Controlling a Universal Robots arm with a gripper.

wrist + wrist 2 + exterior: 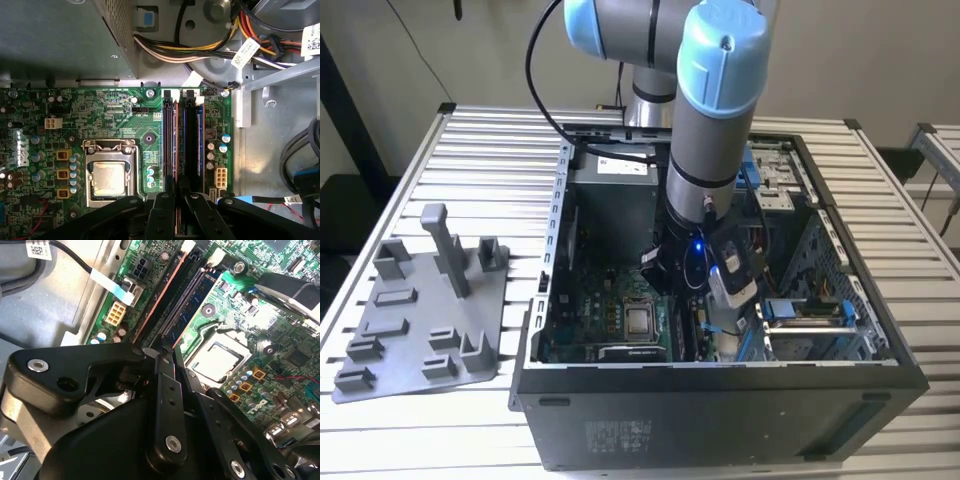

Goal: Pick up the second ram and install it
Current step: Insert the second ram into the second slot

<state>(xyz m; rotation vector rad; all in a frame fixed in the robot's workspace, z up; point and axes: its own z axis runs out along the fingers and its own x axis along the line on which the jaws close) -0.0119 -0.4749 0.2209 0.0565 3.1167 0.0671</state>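
While our claw [176, 212], pinched narrow on the ram [178, 220], hangs over the slots [182, 140], we judge seating needs straight alignment.

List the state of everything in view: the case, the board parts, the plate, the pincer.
Computer case: on its side on the table, panel off, open.
Processor: seated in its socket, no cooler over it.
Memory slots: under the pincer; whether a stick is seated, cannot tell.
Pincer: down inside the case, just above the memory slots.
Grey fixture plate: flat on the table, at the exterior view's left of the case.
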